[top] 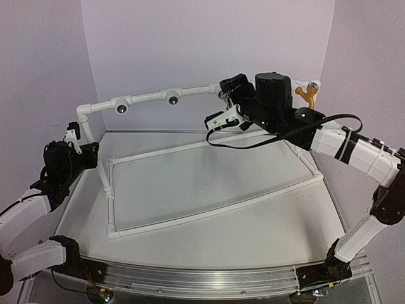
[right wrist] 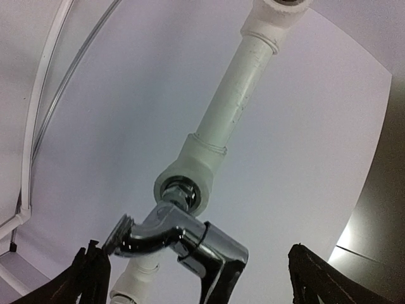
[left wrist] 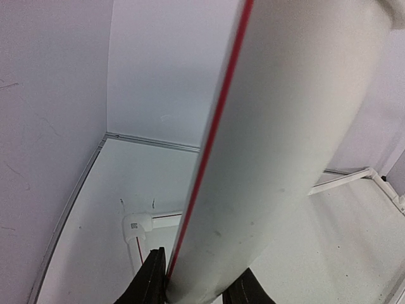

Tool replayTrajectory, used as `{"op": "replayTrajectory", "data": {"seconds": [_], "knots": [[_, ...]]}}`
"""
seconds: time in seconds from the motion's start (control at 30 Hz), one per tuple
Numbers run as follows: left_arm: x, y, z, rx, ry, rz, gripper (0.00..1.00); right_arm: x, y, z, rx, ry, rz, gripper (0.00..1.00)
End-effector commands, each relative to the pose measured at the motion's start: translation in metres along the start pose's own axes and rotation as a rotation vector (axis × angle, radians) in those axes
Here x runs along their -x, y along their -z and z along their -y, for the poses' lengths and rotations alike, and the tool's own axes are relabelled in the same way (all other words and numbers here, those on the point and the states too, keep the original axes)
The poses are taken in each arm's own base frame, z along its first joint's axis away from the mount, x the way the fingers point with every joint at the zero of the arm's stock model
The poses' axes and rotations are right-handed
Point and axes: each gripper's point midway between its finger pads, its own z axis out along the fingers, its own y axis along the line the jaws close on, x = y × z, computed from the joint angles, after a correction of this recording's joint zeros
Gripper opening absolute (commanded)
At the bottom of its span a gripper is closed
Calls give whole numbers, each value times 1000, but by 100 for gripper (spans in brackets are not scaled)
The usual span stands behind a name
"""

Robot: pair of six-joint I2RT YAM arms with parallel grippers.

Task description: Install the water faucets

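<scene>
A silver-grey faucet [right wrist: 183, 237] sits screwed into a white tee fitting [right wrist: 190, 174] on the pipe frame's top rail [top: 149, 96]. My right gripper [right wrist: 205, 285] is open, with its jaws wide apart on either side of that faucet and not touching it. In the top view the right gripper [top: 223, 119] is just right of the middle of the rail. An orange-yellow faucet [top: 307, 94] shows behind the right arm. My left gripper [left wrist: 199, 291] is shut on the frame's upright white pipe [left wrist: 278, 145], at the left post [top: 85, 130]. I see no white faucet.
Two tee fittings with dark holes [top: 120, 106] [top: 172, 96] sit on the top rail. The frame's base pipes [top: 209, 214] lie as a rectangle on the table. Purple walls close in behind and on both sides. A black cable [top: 253, 144] hangs from the right arm.
</scene>
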Motion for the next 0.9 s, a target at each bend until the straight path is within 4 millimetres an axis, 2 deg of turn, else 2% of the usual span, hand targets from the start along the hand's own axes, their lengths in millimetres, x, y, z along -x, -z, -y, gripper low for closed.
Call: {"op": "replayTrajectory", "data": {"seconds": [0.0,0.07,0.2,0.37,0.53,0.67,0.87], "knots": [[-27,0,25,-119,136,-136,0,2,-19,16,-35,191,-39,96],[-26,0,25,-118,136,-134,0,4,-28,16,-30,210,-55,93],[-26,0,25,-120,135,-134,0,-3,-39,12,5,233,-124,77],[-27,0,25,-123,134,-136,0,-7,-41,1,43,180,-170,63],[-26,1,25,-124,134,-133,0,-13,-44,-15,87,84,-234,42],[-26,1,26,-125,135,-136,0,-18,-53,-15,78,-94,-312,31],[-26,0,26,-126,135,-137,0,-12,-71,-9,-2,-536,-381,22]]}}
